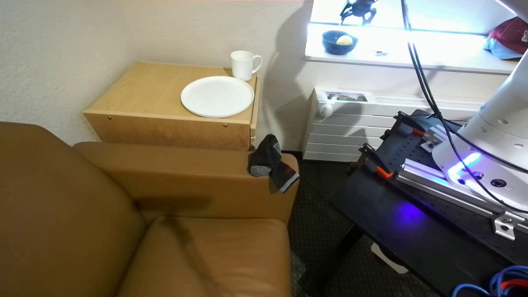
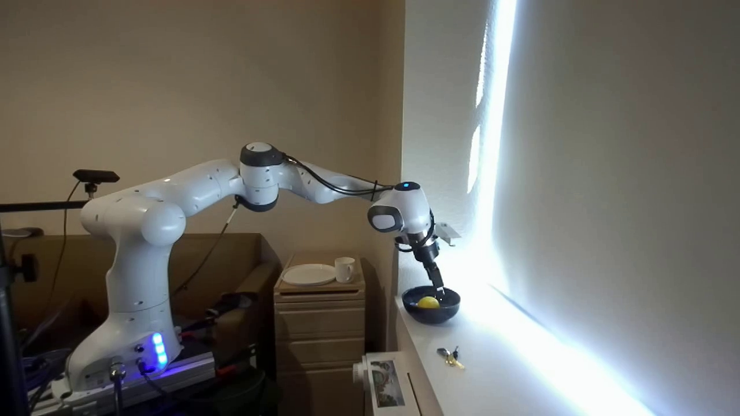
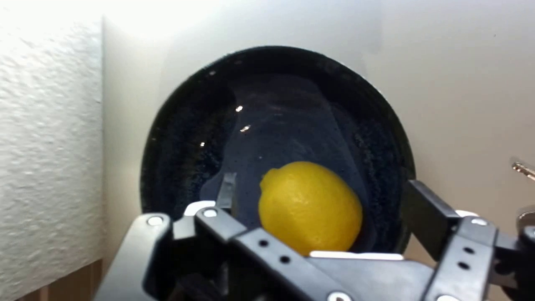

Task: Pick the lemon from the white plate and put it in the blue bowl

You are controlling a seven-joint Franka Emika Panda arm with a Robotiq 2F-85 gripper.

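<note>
The yellow lemon lies inside the dark blue bowl, which stands on the windowsill. The lemon also shows in both exterior views, in the bowl. My gripper is open, with its fingers spread on either side of the lemon and apart from it in the wrist view. In an exterior view the fingertips are at the bowl's rim level, beside the lemon. The gripper also shows above the bowl. The flat white plate lies on the wooden cabinet with nothing on it.
A white mug stands beside the plate on the cabinet. Keys lie on the windowsill. A textured wall rises close beside the bowl. A red cap is farther along the sill. Socks lie on the sofa arm.
</note>
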